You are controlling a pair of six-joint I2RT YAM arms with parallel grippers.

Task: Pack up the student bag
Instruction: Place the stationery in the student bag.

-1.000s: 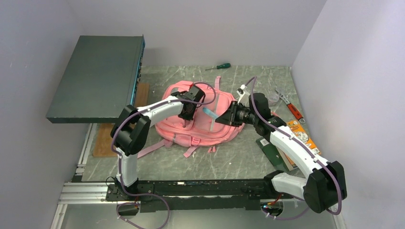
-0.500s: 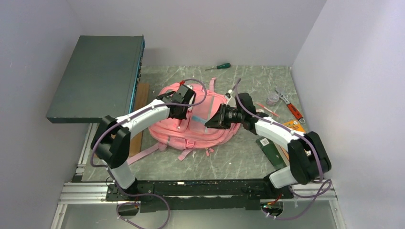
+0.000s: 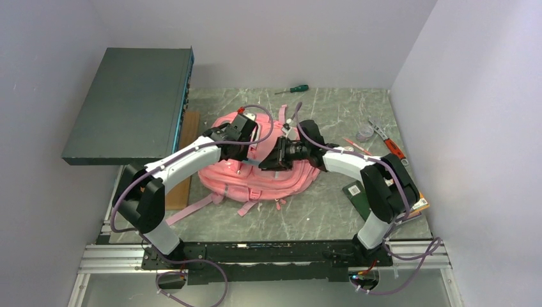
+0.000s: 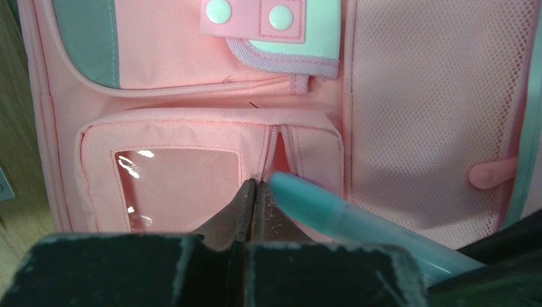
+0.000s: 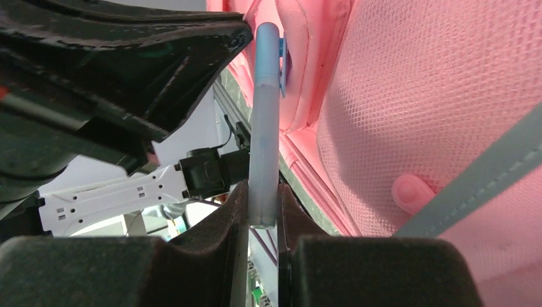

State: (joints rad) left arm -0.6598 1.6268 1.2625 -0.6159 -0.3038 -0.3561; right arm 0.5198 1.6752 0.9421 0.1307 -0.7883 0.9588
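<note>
The student bag, a pink backpack, lies flat mid-table. My left gripper is shut, its tips pressed at the slit of a small front pocket with a clear window. I cannot tell whether it pinches fabric there. My right gripper is shut on the end of a light blue pen. The pen slants in from the right, and its tip sits just beside the left fingertips at the pocket slit. From above, both grippers meet over the bag's front, the left and the right.
A dark grey box overhangs the table's left side, above a wooden board. A green-handled screwdriver lies at the back. On the right are a small clear cup, a red-handled tool and a green booklet.
The right arm has moved left over the bag. The left gripper has shut at the front pocket, and the right has carried the pen up to it.
</note>
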